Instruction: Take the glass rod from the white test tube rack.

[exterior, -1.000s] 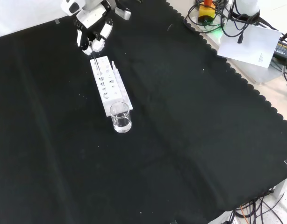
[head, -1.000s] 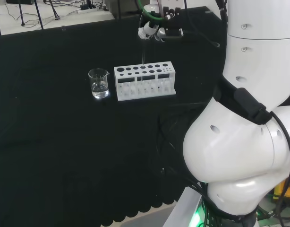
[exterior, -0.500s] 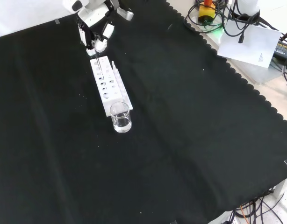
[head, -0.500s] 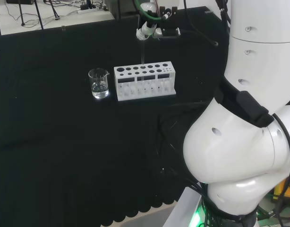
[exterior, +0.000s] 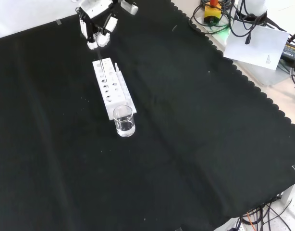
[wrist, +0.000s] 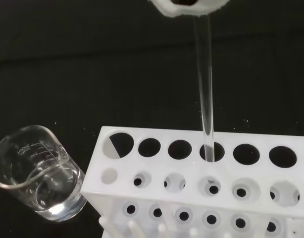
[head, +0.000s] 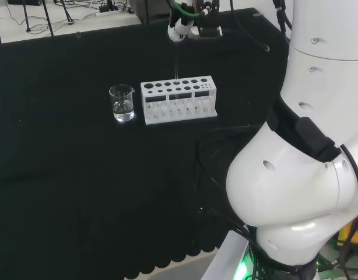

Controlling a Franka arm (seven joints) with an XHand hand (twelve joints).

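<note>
Hand higher, glass rod half out.

Even, bright room light falls on the matte black cloth, which swallows shadows. In the wrist view the white hand blurs out of focus, while the beaker glints softly.

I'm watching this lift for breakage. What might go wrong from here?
The glass rod, pinched by the hand, has its lower end still in a hole of the white rack. Moving sideways now might jam it against the hole's edge, tip the rack or snap the rod. The beaker, holding clear liquid, stands right beside the rack's end, so a dragged rack may knock it.
</note>
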